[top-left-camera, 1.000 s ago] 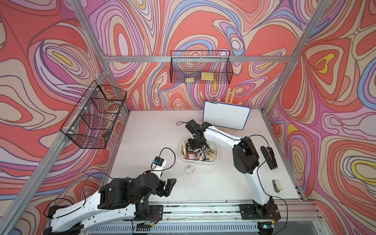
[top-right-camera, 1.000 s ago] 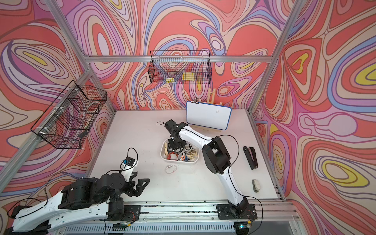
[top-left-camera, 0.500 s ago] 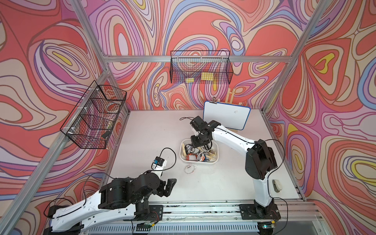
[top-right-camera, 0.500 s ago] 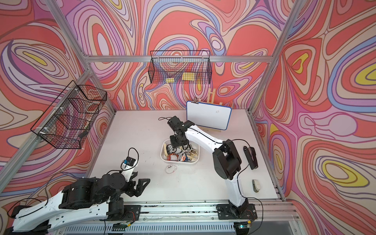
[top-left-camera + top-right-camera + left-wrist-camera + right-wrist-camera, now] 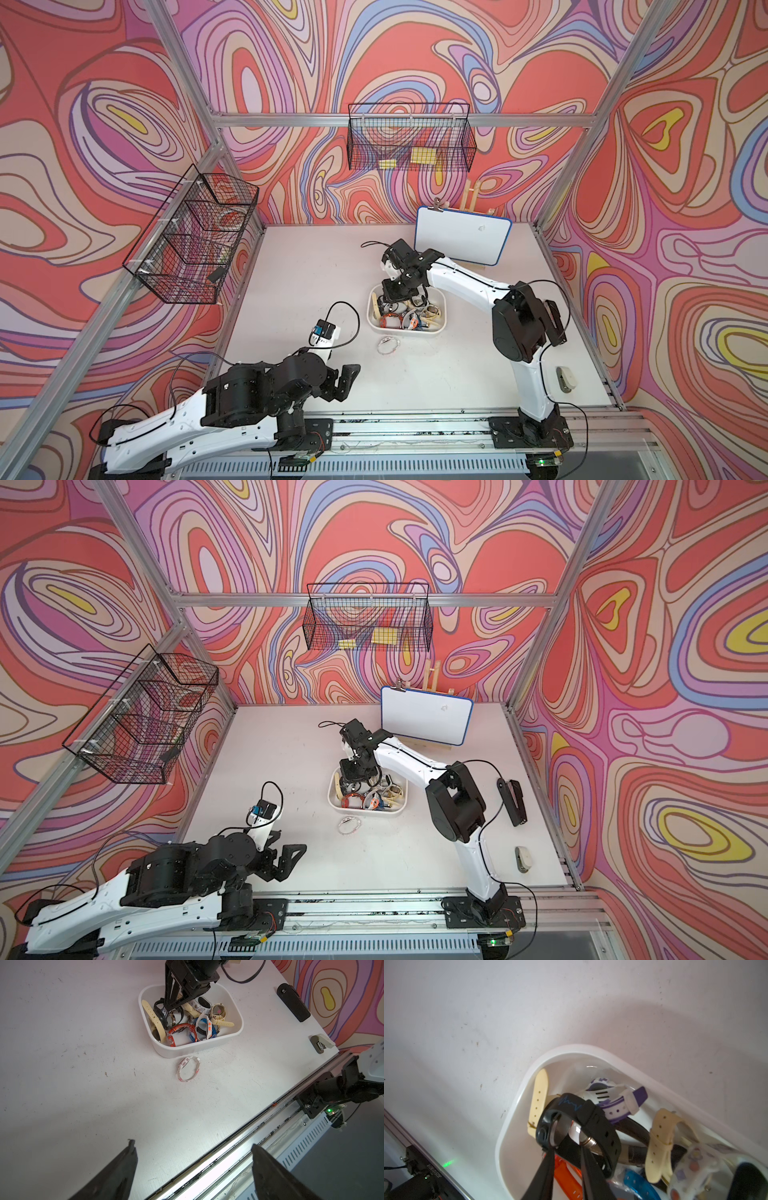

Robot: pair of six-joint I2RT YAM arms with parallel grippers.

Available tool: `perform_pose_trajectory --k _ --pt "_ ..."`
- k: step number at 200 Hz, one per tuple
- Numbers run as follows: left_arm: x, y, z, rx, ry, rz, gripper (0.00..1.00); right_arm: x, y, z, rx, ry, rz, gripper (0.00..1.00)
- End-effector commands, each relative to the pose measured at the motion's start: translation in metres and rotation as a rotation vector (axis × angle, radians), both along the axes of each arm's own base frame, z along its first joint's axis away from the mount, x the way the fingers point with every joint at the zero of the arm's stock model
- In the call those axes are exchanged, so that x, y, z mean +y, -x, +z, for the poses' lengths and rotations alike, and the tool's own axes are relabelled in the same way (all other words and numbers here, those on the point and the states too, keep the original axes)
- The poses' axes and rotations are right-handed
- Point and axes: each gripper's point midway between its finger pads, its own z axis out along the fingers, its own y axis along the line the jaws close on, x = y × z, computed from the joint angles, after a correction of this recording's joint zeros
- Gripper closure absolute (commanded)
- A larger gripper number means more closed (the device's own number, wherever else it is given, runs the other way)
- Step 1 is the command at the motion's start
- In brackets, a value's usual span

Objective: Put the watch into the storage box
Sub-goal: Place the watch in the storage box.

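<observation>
Watch [image 5: 593,1124], black band with a blue pulse line, was inside the box [image 5: 197,1048] at its left end, pinched by the right claw [image 5: 566,1145], whose fingers were narrow on the band. Couldn't tell if it rested on the pile or hung just above it. Table [image 5: 415,374] was white and scuffed. Left arm [image 5: 187,419] lay low along the near edge on the left. Left claw [image 5: 192,1144] was spread wide, gripping nothing, well apart from the box. Right arm [image 5: 461,282] reached from the near right to mid-table, wrist tipped down over the box. Whiteboard [image 5: 461,241] stood at the far right. The box, mid-table, held a heap of other watches [image 5: 218,1011]: cream, orange, blue, purple-white. White watch [image 5: 184,1061] with pink blocks lay looped on the table just beside the box's near side. Small grey stapler [image 5: 567,378] sat near the right edge.
</observation>
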Motion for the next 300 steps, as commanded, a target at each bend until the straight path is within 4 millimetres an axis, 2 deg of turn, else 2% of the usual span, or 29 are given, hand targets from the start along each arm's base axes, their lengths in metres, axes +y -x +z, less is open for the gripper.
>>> perform_pose_trajectory --k 1,59,105,120,151,200,220,261,300 --pt "0.006 -0.002 -0.005 -0.006 -0.021 0.021 0.09 0.007 -0.012 0.009 -0.035 -0.012 0.011 0.74" --pt "0.008 -0.002 -0.005 -0.009 -0.016 0.026 0.09 0.001 -0.029 -0.023 -0.005 0.047 -0.036 0.77" --pt "0.006 -0.001 -0.005 -0.007 -0.016 0.021 0.09 -0.006 -0.027 -0.031 0.012 0.062 -0.046 0.78" --pt "0.006 -0.001 -0.006 -0.005 -0.017 0.02 0.09 -0.008 -0.025 -0.025 0.002 0.051 -0.048 0.78" --pt "0.006 -0.001 -0.006 -0.006 -0.018 0.019 0.09 -0.004 -0.022 0.001 -0.029 -0.018 -0.048 0.77" --pt "0.006 -0.001 -0.006 -0.006 -0.017 0.02 0.09 0.005 -0.012 0.041 -0.062 -0.138 -0.023 0.69" --pt "0.006 -0.001 -0.006 -0.005 -0.018 0.02 0.09 0.006 -0.01 0.05 -0.068 -0.158 -0.019 0.66" --pt "0.006 -0.002 -0.006 -0.005 -0.018 0.021 0.09 0.006 -0.012 0.049 -0.067 -0.155 -0.027 0.65" --pt "0.006 -0.001 -0.006 -0.006 -0.016 0.02 0.09 0.007 -0.017 0.031 -0.053 -0.12 -0.023 0.66"
